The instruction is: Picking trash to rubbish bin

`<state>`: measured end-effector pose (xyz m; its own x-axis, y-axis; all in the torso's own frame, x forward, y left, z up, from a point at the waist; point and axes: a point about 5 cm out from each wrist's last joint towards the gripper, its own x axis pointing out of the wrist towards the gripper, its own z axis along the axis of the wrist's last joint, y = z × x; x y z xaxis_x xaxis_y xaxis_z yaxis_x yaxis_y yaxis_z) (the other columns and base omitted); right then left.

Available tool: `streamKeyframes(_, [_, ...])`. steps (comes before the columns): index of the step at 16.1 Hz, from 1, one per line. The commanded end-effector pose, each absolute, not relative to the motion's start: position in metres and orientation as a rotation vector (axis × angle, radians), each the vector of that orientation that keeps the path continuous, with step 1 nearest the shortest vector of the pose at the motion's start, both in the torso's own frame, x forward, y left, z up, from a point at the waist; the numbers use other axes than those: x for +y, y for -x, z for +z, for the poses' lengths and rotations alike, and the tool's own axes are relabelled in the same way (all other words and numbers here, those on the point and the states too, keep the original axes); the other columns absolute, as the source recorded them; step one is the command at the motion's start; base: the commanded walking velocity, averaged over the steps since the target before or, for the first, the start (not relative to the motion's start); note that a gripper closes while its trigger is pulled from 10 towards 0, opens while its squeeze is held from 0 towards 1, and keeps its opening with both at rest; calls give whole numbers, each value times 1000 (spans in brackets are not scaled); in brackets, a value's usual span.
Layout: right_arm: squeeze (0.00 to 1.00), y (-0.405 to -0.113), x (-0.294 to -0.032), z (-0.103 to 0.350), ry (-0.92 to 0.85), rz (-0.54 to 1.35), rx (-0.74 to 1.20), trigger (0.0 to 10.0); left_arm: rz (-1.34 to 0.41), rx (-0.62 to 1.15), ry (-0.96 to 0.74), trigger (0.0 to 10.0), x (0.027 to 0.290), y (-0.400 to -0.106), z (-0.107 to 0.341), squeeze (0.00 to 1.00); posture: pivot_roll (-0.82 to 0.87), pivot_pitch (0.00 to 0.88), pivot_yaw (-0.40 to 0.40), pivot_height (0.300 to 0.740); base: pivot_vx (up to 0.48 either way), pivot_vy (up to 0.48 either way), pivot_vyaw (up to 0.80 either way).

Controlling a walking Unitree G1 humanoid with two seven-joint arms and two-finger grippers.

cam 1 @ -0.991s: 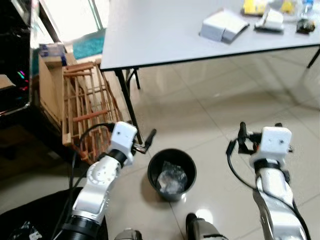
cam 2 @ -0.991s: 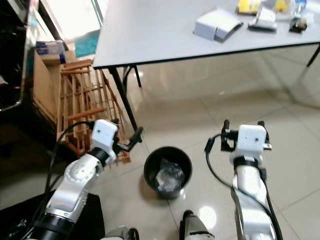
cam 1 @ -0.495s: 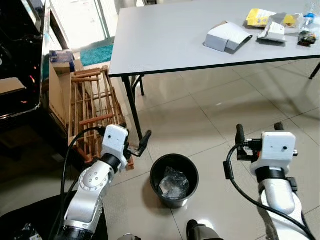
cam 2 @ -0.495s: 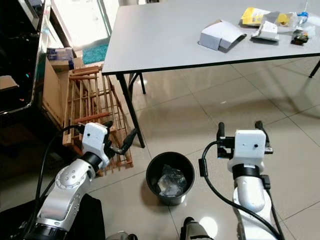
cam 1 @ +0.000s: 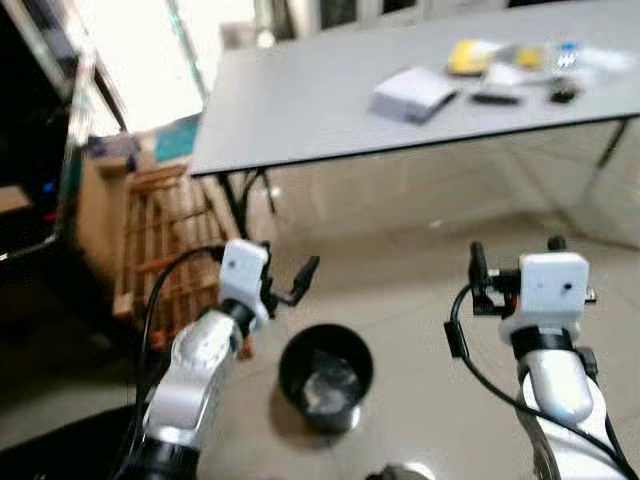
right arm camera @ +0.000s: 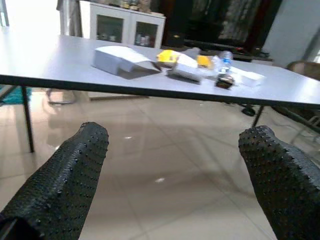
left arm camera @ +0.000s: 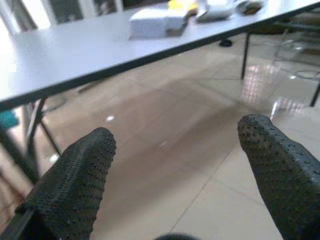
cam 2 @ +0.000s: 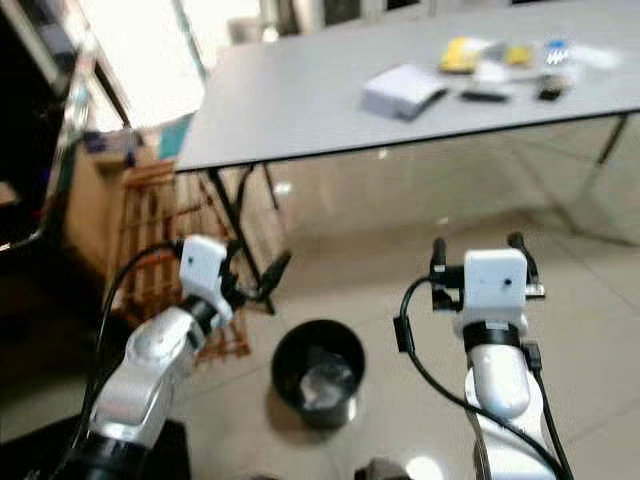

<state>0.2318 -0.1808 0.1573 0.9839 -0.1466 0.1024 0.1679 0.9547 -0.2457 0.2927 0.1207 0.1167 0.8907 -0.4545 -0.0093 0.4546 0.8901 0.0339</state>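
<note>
A black rubbish bin (cam 1: 325, 375) stands on the tiled floor between my two arms, with crumpled clear plastic (cam 1: 322, 390) inside. Beyond it on the grey table (cam 1: 300, 110) lie a white box (cam 1: 413, 93), a yellow packet (cam 1: 468, 57), a small bottle (cam 1: 567, 55) and other scraps. My left gripper (cam 1: 300, 278) hovers just left of and above the bin, open and holding nothing. To the bin's right my right gripper (cam 1: 515, 258) is raised, also open and holding nothing. Both wrist views look under and across the table, past the left fingertips (left arm camera: 75, 185) and the right fingertips (right arm camera: 75, 170).
A wooden slatted rack (cam 1: 160, 240) and a cardboard box (cam 1: 95, 190) lean at the left, beside a dark cabinet. The table's black legs (cam 1: 240, 195) stand just behind the left gripper. Open tiled floor (cam 1: 420, 250) runs under and to the right of the table.
The camera has shifted and the picture has blurred, so the table and bin sit differently in view. Both grippers stay open with nothing in them, held much as before.
</note>
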Motion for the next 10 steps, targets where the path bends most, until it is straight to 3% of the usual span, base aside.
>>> streamKeyframes(1, [0, -233, -177, 159, 246, -164, -76, 10000, -458, 12, -54, 10000, 126, -294, 118, 0, -140, 99, 122, 740, 0, -420, 0])
streamKeyframes(10, [0, -240, -173, 157, 201, -211, -71, 10000, -441, 26, -58, 10000, 123, -296, 115, 0, -136, 99, 115, 740, 0, -466, 0])
